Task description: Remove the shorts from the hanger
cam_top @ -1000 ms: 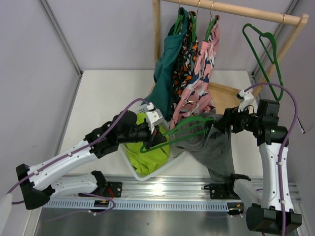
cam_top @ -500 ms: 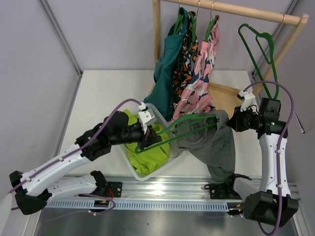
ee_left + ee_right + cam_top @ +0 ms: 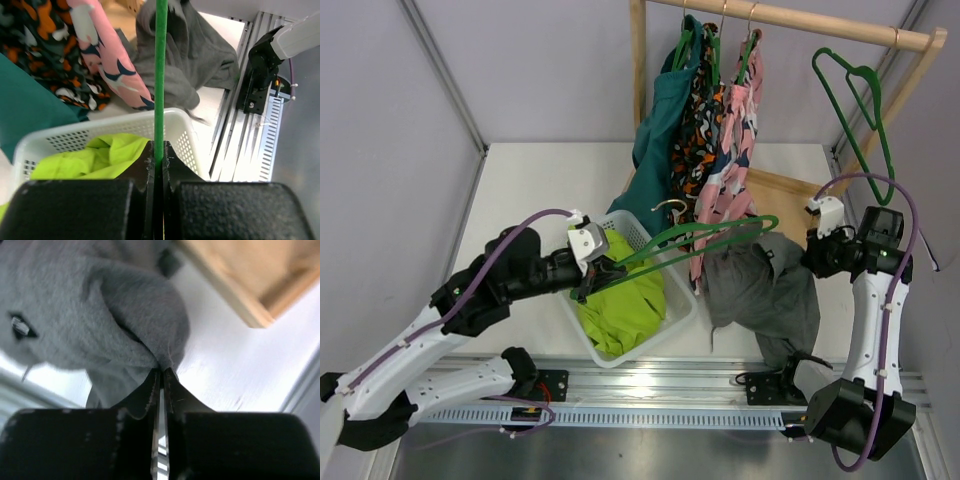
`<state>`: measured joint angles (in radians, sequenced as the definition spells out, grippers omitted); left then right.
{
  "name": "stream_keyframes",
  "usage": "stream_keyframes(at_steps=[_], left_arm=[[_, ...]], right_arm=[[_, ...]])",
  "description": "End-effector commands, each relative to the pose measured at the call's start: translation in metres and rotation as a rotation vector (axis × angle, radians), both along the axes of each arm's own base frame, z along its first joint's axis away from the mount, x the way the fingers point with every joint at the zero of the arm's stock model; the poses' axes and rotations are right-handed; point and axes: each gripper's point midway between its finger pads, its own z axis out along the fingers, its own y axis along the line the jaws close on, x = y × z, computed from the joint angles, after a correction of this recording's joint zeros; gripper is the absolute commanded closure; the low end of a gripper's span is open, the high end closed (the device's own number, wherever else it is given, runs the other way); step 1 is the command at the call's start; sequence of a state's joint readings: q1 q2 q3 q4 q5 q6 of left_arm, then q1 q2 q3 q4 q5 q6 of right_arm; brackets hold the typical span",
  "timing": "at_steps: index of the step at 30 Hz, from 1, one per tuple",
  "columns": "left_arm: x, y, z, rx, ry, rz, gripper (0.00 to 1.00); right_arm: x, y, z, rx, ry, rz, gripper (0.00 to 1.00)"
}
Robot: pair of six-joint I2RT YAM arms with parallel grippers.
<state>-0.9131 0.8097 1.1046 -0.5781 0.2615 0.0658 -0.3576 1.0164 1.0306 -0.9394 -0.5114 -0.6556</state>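
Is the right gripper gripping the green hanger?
No; the right gripper pinches only a fold of the gray shorts in its wrist view.

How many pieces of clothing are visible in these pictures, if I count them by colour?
Teal garment on the rack: 1
Black-and-orange patterned garment on the rack: 1
Pink patterned garment on the rack: 1
Grey shorts, pinched by the right gripper: 1
Lime-green garment in the white basket: 1
Total: 5
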Motion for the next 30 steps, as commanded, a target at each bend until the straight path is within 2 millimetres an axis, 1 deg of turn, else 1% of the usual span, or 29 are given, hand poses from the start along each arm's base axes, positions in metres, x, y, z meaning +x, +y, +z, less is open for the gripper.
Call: stream_keyframes(at_steps=[1, 2, 3, 4, 5, 6, 7, 8, 9, 11, 12, 13, 15, 17, 19, 21, 22, 24, 25, 27, 30], left_arm=[[0.002, 0.006, 0.029, -0.023, -0.126, -0.016, 1.00], [0.002, 0.005, 0.028, -0.017, -0.131, -0.024, 1.00], [0.004, 0.001, 0.025, -0.007, -0.123, -0.035, 1.00], [0.004, -0.002, 0.022, 0.002, -0.117, -0.043, 1.00], [0.005, -0.004, 0.020, 0.010, -0.111, -0.047, 1.00], [0.007, -0.006, 0.018, 0.022, -0.104, -0.050, 1.00], [0.009, -0.009, 0.010, 0.052, -0.087, -0.054, 1.00], [0.011, -0.010, 0.009, 0.062, -0.087, -0.053, 1.00], [0.013, -0.010, 0.010, 0.072, -0.089, -0.048, 1.00], [0.017, -0.011, 0.002, 0.128, -0.083, -0.052, 1.00], [0.018, -0.011, 0.001, 0.143, -0.082, -0.054, 1.00], [0.019, -0.011, 0.007, 0.143, -0.095, -0.056, 1.00], [0.019, -0.012, 0.004, 0.174, -0.112, -0.080, 1.00], [0.019, -0.013, 0.006, 0.189, -0.151, -0.116, 1.00], [0.019, -0.014, 0.007, 0.200, -0.188, -0.138, 1.00], [0.019, -0.016, 0.008, 0.204, -0.199, -0.161, 1.00], [0.018, -0.017, 0.009, 0.207, -0.216, -0.176, 1.00], [0.015, -0.021, 0.011, 0.203, -0.228, -0.215, 1.00], [0.014, -0.021, 0.011, 0.208, -0.247, -0.233, 1.00], [0.009, -0.023, 0.010, 0.206, -0.259, -0.271, 1.00], [0.004, -0.023, 0.009, 0.202, -0.291, -0.309, 1.00]], right_arm=[[-0.032, 0.035, -0.004, 0.029, 0.012, 0.304, 0.92], [-0.036, 0.041, -0.002, 0.006, -0.015, 0.393, 0.87], [-0.040, 0.046, 0.002, 0.013, -0.030, 0.432, 0.74], [-0.051, 0.057, 0.005, 0.057, -0.024, 0.478, 0.68], [-0.053, 0.061, 0.010, 0.058, -0.040, 0.511, 0.63], [-0.052, 0.062, 0.020, 0.033, -0.082, 0.549, 0.52], [-0.055, 0.067, 0.027, 0.044, -0.095, 0.568, 0.47], [-0.055, 0.067, 0.033, 0.028, -0.119, 0.580, 0.42], [-0.051, 0.066, 0.044, -0.008, -0.162, 0.598, 0.38], [-0.050, 0.067, 0.057, -0.033, -0.200, 0.624, 0.35], [-0.052, 0.068, 0.061, -0.049, -0.219, 0.653, 0.30], [-0.055, 0.070, 0.069, -0.090, -0.257, 0.714, 0.29], [-0.059, 0.077, 0.078, -0.104, -0.313, 0.771, 0.23], [-0.059, 0.084, 0.085, -0.110, -0.356, 0.808, 0.21], [-0.067, 0.101, 0.088, -0.101, -0.384, 0.897, 0.21], [-0.077, 0.116, 0.083, -0.088, -0.366, 0.978, 0.21], [-0.089, 0.133, 0.080, -0.068, -0.355, 1.081, 0.21], [-0.098, 0.146, 0.073, -0.035, -0.313, 1.138, 0.21], [-0.094, 0.151, 0.075, -0.040, -0.338, 1.149, 0.21], [-0.087, 0.152, 0.076, -0.040, -0.344, 1.125, 0.23], [-0.087, 0.154, 0.077, -0.045, -0.340, 1.151, 0.25]])
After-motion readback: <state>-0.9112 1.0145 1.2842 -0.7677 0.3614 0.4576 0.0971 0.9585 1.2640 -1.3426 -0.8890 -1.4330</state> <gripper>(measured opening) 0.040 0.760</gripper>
